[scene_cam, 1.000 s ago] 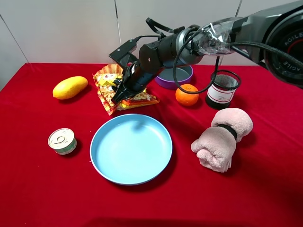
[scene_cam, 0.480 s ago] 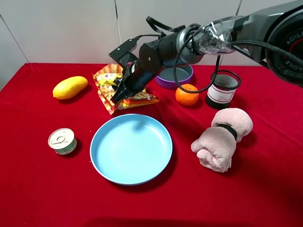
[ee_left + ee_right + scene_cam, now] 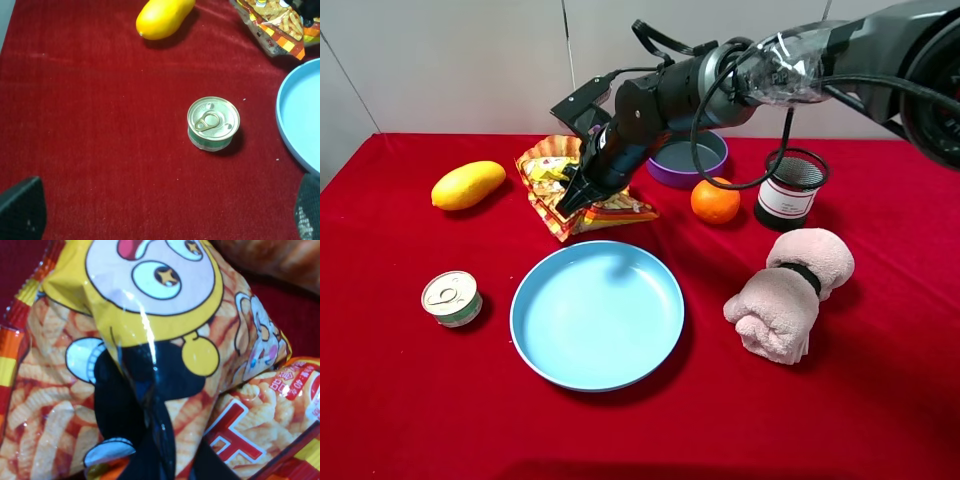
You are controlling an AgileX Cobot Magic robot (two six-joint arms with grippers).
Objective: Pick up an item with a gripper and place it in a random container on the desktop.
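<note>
- R gripper (image 3: pixel 570 205) pinched shut on bag (image 3: pixel 545 172) near edge; bag on desktop (image 3: pixel 400 400), just behind plate (image 3: pixel 597 330)
- plate lies straight camera-ward of claw, close; bag's long axis diagonal
- L gripper (image 3: pixel 162 217) wide, empty, farther off

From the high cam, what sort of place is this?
Probably a robot-manipulation test bench: red-cloth desktop against bare white panels, unrelated props (mango, tin can, rolled pink towel), and the right gripper shut on a snack bag.
</note>
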